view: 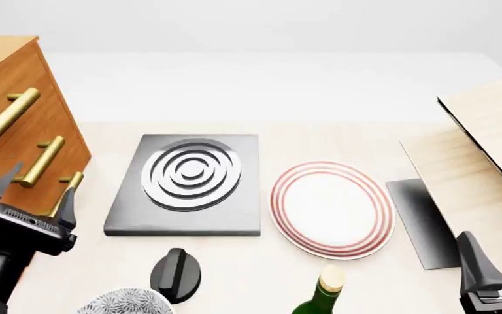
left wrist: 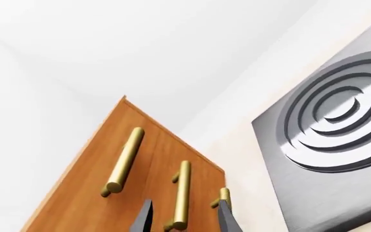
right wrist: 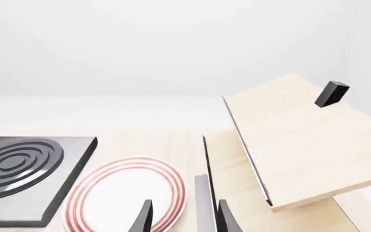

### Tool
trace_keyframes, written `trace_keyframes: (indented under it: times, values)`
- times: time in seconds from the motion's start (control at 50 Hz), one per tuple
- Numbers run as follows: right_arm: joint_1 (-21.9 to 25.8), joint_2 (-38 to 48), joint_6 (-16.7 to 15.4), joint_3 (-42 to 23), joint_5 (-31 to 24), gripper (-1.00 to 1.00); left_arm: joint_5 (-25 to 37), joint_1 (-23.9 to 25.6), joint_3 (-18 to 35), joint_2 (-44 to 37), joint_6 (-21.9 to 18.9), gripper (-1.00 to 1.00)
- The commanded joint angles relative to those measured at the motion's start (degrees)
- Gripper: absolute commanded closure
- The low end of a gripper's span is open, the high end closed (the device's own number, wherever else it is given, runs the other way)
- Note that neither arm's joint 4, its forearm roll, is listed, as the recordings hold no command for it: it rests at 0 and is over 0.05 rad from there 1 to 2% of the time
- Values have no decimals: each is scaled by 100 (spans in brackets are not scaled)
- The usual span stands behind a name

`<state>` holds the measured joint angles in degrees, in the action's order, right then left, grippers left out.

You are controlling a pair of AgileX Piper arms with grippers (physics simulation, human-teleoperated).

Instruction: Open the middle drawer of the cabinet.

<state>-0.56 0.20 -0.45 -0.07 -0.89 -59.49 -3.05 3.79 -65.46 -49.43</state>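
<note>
The orange-brown cabinet (view: 33, 72) stands at the table's left edge, its front turned toward the table's middle, with three brass bar handles. The middle drawer shows by its handle (view: 40, 162), between the top handle (view: 7, 112) and the lowest one (view: 66, 190). My left gripper (view: 34, 191) is open just in front of these handles. In the left wrist view the cabinet (left wrist: 89, 193) fills the foreground, and the middle handle (left wrist: 182, 193) lies between the fingers of my left gripper (left wrist: 185, 220). I cannot tell if they touch. My right gripper (view: 499, 258) hangs open at the near right, holding nothing.
A grey burner slab (view: 190, 176) with rings lies right of the cabinet, then a red-ringed plate (view: 331, 206). A black knob (view: 177, 271), a green bottle (view: 321, 294) and a patterned bowl (view: 125, 302) sit near the front. Pale wooden boards (view: 486, 137) stand at the right.
</note>
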Motion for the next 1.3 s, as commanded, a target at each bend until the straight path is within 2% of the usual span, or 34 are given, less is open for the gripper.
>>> trace_keyframes:
  times: [0.02,0.1,0.5,0.8,1.3]
  values:
    - [7,-20,15,7,-19,-100,-804,-99,-96,-481,-208,-100]
    - [6,-20,15,7,-19,-100,-1017,-135,-115,-624,-310,-100]
    - [4,-20,16,7,-18,-100,-1041,-314,-14,-587,-663,-100]
    - [3,-20,17,7,-18,-100,-1041,-250,245,-1149,-927,-100]
    - [-2,-20,18,7,-19,-100,-1041,-584,683,-1822,-922,-100]
